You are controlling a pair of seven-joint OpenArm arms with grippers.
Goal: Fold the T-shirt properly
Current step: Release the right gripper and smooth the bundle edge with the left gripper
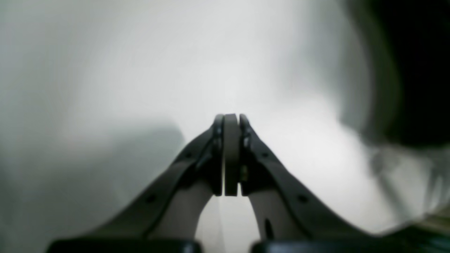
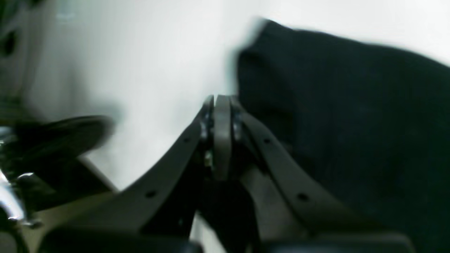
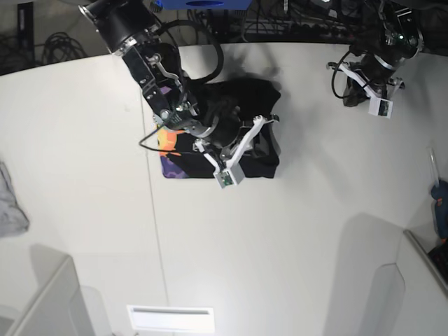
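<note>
Right tool (image 3: pixel 260 128) at T-shirt (image 3: pixel 262 162) edge, contact unclear, bare table (image 3: pixel 294 245) around

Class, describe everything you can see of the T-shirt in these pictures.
The T-shirt is black soft-looking cloth, gathered into a compact, roughly rectangular bundle on the white table, toward its far edge. At its near left corner an orange, yellow and purple print shows. The right arm reaches over it and hides its middle; the right gripper, jaws together, is at the cloth's near edge, and whether it touches is unclear. The left gripper is far away.
</note>
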